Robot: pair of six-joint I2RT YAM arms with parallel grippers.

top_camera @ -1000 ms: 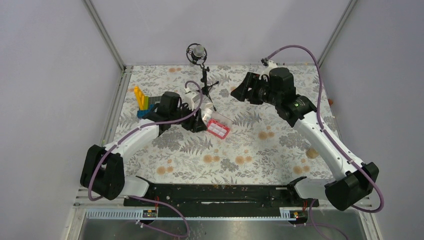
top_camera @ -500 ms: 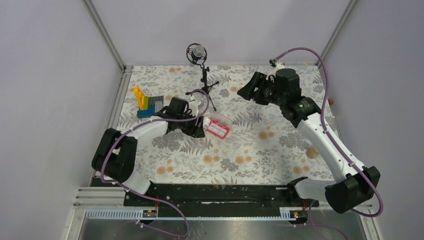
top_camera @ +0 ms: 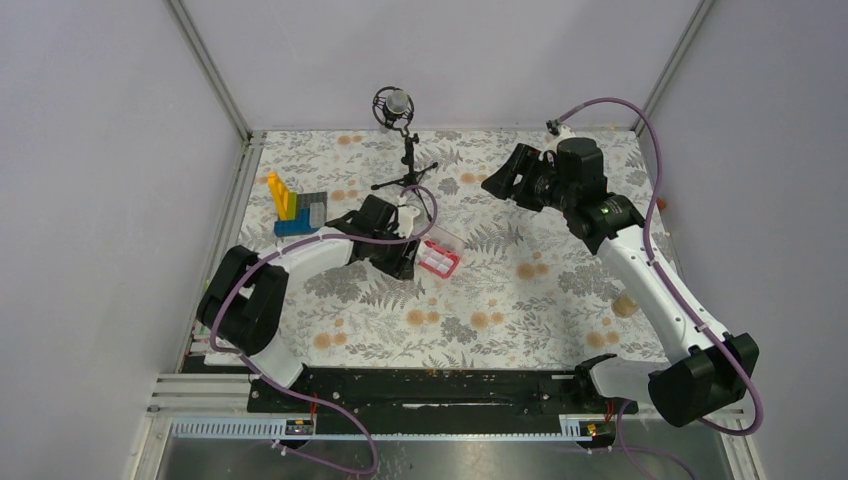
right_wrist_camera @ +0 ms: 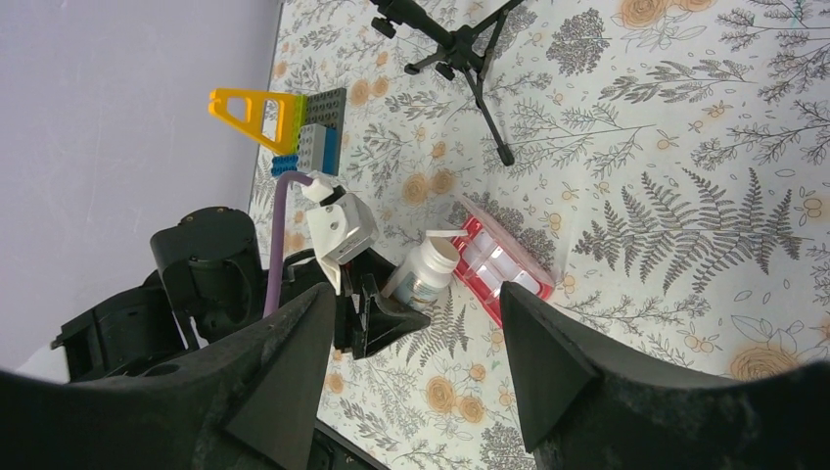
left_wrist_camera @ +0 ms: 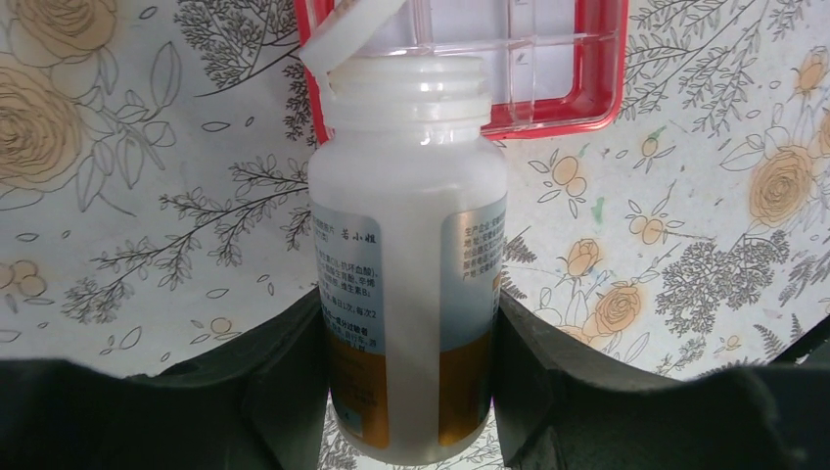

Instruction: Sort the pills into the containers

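L gripper [left_wrist_camera: 409, 338] pinches white bottle [left_wrist_camera: 406, 147]; label [left_wrist_camera: 347, 284] w/ tiny Chinese print, orange band. R gripper [right_wrist_camera: 416, 294] spread, empty. Flowery cloth [top_camera: 520, 300], plain grey walls [top_camera: 450, 60].

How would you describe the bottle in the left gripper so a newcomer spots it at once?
On the flowered cloth, find the red-rimmed compartment box left of centre. Beside it, the left gripper clasps a whitish bottle with an orange-banded label. Unlike the box, it is round, its cap flipped open.
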